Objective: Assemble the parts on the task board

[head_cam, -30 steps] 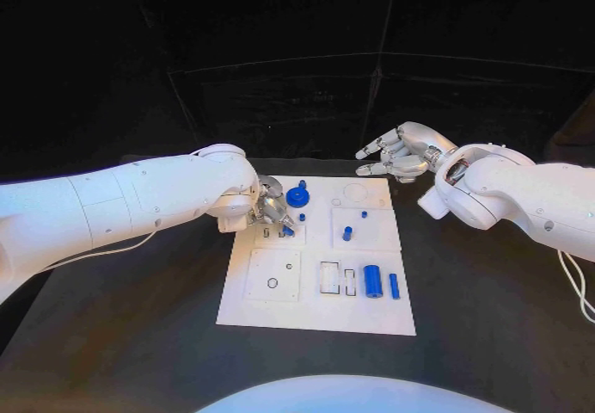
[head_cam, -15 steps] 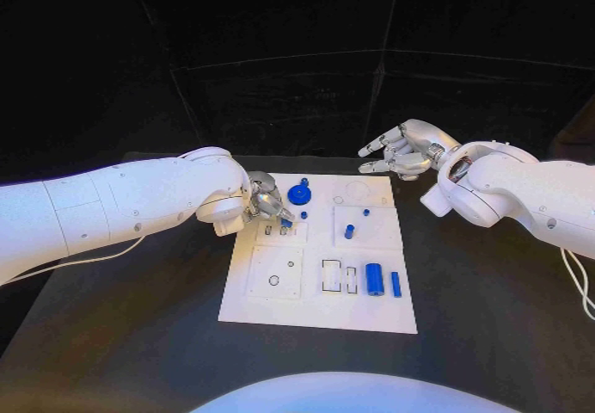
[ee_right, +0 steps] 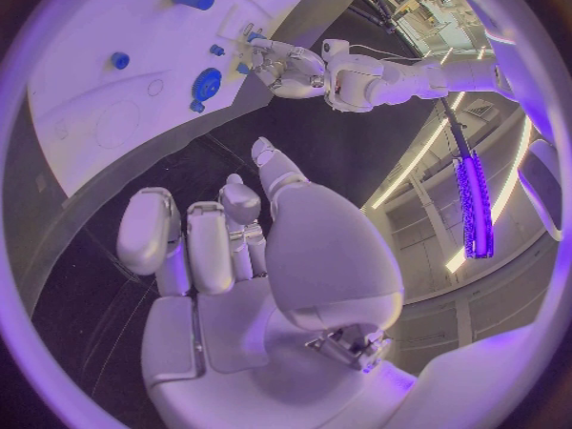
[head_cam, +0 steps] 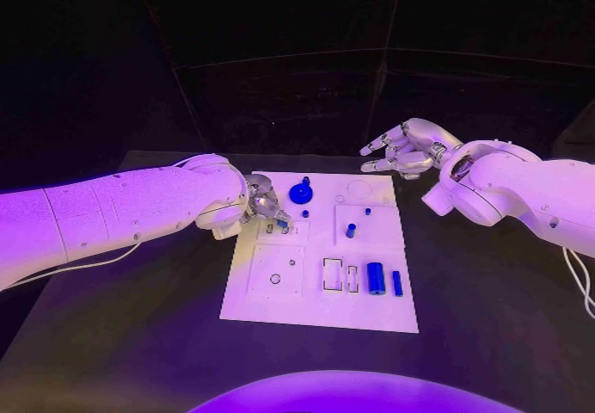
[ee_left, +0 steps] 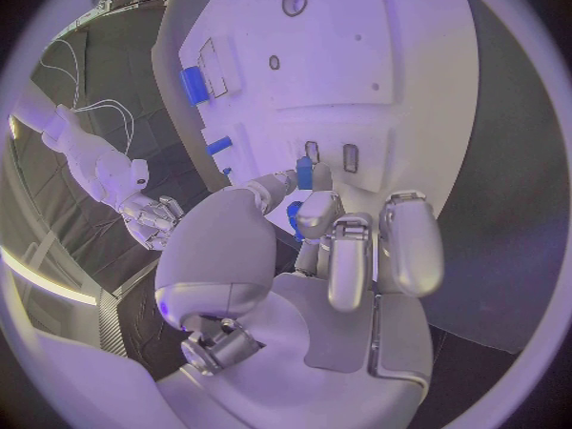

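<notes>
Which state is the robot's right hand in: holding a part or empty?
Empty. The right hand hovers beyond the task board's far corner, fingers apart, nothing between them; the right wrist view agrees.

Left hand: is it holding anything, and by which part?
The left hand pinches a small blue part between its fingers, by the end away from the task board; its other end points at the slots. The right hand holds nothing.
</notes>
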You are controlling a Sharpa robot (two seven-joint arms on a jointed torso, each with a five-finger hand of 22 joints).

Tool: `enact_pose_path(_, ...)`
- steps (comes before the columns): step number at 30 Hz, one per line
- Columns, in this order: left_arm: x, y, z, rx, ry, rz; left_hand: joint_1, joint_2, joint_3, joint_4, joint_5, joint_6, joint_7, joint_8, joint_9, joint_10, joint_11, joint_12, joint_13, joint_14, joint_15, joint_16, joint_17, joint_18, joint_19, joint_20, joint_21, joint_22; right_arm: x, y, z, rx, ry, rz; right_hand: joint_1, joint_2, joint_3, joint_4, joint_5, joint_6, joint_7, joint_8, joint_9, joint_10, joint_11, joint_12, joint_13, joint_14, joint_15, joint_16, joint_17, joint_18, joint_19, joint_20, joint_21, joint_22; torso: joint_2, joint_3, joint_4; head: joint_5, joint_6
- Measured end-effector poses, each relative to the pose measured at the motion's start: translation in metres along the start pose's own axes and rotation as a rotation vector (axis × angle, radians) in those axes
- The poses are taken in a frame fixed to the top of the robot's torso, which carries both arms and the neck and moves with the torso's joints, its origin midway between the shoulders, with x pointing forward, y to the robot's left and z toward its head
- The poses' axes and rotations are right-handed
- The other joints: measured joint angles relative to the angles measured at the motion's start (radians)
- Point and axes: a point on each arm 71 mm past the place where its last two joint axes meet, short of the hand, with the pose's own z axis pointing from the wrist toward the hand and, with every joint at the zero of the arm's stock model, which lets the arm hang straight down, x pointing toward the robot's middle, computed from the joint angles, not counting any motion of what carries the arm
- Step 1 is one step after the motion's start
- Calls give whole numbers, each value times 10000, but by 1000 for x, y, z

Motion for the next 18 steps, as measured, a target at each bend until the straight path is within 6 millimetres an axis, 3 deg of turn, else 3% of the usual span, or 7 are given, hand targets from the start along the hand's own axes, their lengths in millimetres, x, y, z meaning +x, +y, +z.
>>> enact_pose_path(18, 3, -1, 3, -17, -102, 492, -12, -9, 112, -114, -47, -25, -20, 0, 12, 50, -19, 0, 1, 0, 0, 0, 0, 1, 0, 0, 0, 11, -1, 0, 1, -29, -102, -13, 0, 0, -55, -3, -1, 0, 0, 0, 0, -36, -37, -264, -252, 0, 0, -78, -205, -1, -72, 1, -62, -213, 12, -8, -7, 29, -42)
